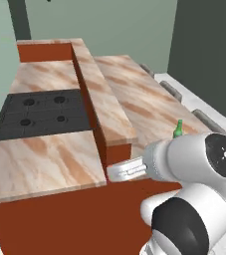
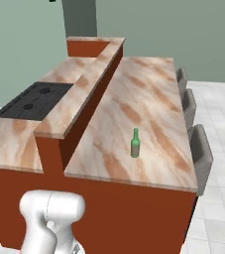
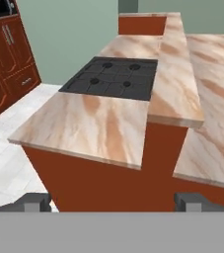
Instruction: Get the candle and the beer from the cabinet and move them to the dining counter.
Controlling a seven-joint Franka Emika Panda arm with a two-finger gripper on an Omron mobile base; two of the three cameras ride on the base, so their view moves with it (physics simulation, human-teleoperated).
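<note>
The gripper [image 3: 112, 201] is hanging empty with its jaws spread wide, facing the counter's [image 3: 91, 126] end. The beer [image 2: 135, 143] is standing upright on the dining counter [image 2: 153, 99], off to the gripper's right. The candle is probably waiting in the cabinet, likely behind the gripper.

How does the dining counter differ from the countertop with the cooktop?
The dining counter is wide, with the beer upright near its front edge; the countertop is narrower. The countertop holds a black cooktop; stools line the dining counter's far side. Both are beige-pink marbled slabs on red-brown bases.
</note>
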